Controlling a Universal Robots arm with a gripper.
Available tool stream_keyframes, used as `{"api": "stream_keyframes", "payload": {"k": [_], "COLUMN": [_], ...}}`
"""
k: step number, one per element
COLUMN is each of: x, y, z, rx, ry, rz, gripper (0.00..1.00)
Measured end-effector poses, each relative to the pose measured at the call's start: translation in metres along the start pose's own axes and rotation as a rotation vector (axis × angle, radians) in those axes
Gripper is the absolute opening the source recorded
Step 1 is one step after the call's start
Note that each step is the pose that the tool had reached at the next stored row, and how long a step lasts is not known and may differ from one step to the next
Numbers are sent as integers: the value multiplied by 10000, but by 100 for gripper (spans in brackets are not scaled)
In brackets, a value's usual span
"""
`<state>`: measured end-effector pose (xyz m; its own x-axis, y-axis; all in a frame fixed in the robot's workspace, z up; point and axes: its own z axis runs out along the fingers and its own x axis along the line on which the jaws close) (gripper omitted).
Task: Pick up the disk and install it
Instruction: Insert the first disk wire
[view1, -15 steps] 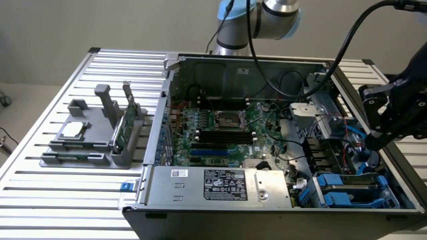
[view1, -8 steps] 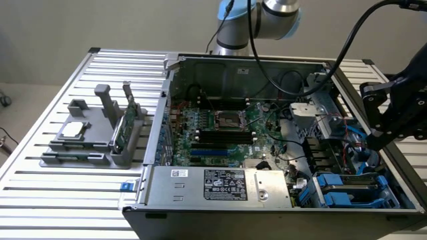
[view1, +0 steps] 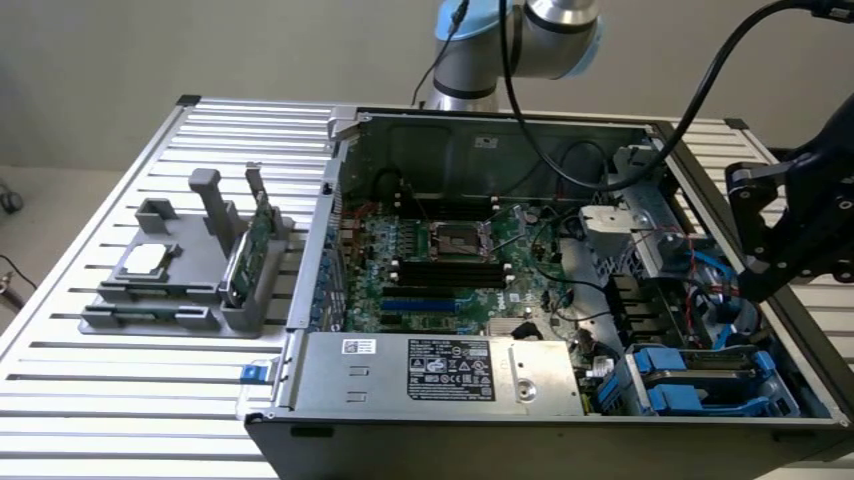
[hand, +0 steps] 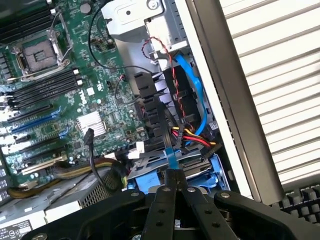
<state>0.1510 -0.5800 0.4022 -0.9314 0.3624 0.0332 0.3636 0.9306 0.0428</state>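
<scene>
**Exterior view**
- Container one: computer case (view1: 331, 230), side panel off, lying on the slatted table (view1: 134, 420). We list in it the motherboard (view1: 441, 290) and the power supply (view1: 441, 372) along the near edge.
- The disk (view1: 697, 368) lies low in the case's corner at the exterior view's lower right, between its blue carrier rails (view1: 661, 365).
- Container two: grey holder (view1: 147, 318), well apart from the case at the exterior view's left. It holds a processor chip (view1: 147, 260) lying flat and a green circuit card (view1: 254, 250) standing on edge.
- The gripper (view1: 761, 285) hangs over the case's right side, above the disk and clear of it.

**Wrist view**
- The gripper (hand: 174, 176) has its fingers pressed together at the tips, and we see nothing caught between them.
- The disk (hand: 155, 164) lies just beyond the fingertips, a grey top face edged in blue.
- A bundle of red, yellow and black cables (hand: 187, 135) and a blue cable (hand: 192, 80) run close above it.
- The processor socket (hand: 37, 55) sits well apart on the board.

**Handling note (our judgement)**
- The disk looks rigid, dense for its size and smooth on its metal faces.
- It likely tolerates shock and prying badly.
- We would take hold across the blue rails or the long edges, not the label face
- We would also keep clear of the cables
</scene>
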Motion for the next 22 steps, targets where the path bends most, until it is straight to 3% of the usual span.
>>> {"api": "stream_keyframes", "payload": {"k": [13, 18, 22], "x": [-14, -23, -28], "y": [8, 15, 22], "z": [28, 58, 76], "rx": [-41, 38, 124], "ry": [-81, -225, -412], "rz": [1687, 2073, 2337], "gripper": [11, 11, 11]}}
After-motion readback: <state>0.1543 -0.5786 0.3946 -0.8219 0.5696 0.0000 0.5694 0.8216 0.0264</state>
